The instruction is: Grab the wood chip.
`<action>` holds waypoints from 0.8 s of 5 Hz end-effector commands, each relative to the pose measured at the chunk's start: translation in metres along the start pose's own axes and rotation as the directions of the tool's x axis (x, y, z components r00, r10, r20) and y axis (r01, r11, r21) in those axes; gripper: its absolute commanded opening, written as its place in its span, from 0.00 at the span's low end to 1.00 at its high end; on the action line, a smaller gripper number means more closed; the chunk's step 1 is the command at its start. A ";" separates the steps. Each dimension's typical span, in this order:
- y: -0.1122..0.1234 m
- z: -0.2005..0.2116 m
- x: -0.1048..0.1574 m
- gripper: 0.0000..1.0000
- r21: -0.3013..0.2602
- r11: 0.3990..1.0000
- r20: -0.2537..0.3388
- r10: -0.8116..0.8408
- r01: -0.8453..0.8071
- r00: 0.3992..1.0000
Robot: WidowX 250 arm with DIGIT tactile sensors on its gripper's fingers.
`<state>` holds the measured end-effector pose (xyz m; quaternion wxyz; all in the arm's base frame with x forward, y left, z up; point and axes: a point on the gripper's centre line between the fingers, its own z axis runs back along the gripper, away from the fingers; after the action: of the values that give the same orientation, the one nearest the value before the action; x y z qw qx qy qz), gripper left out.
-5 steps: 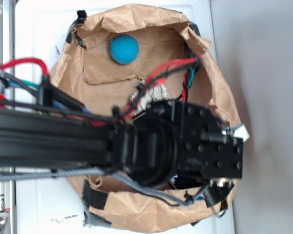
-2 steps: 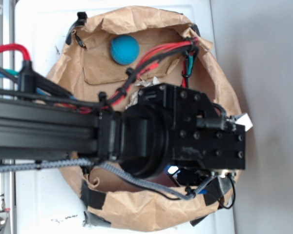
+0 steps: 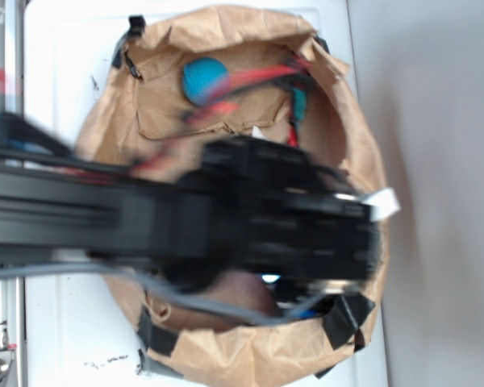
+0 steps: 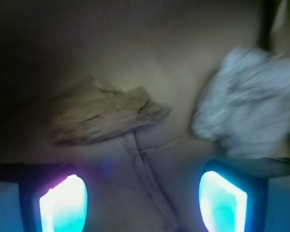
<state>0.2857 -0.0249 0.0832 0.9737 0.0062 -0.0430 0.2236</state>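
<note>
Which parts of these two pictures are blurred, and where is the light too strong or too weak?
Exterior view: the arm and gripper are smeared by motion, while the paper bag rim stays fairly sharp. Wrist view: everything is soft; the paper wad is smeared most, the wood chip less. The two fingertips glow overexposed cyan-white, and the upper left corner is deep shadow.

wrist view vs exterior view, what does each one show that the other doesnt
Only the wrist view shows the wood chip, lying flat ahead of the two lit fingertips, which stand apart with nothing between them, and the crumpled paper wad to the chip's right. Only the exterior view shows the blue ball, the black tape tabs on the rim, and the blurred arm covering the middle. Both share the brown paper lining of the container.
</note>
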 end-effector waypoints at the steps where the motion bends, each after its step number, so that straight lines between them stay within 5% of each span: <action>1: 0.016 0.054 0.014 1.00 -0.031 0.893 0.201 -0.434 0.449 0.878; 2: 0.021 0.039 0.028 1.00 -0.044 0.753 0.086 -0.652 0.656 0.754; 4: 0.021 0.039 0.028 1.00 -0.044 0.753 0.086 -0.652 0.656 0.754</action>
<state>0.2874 -0.0069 0.1110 0.9881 -0.0121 -0.0499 -0.1452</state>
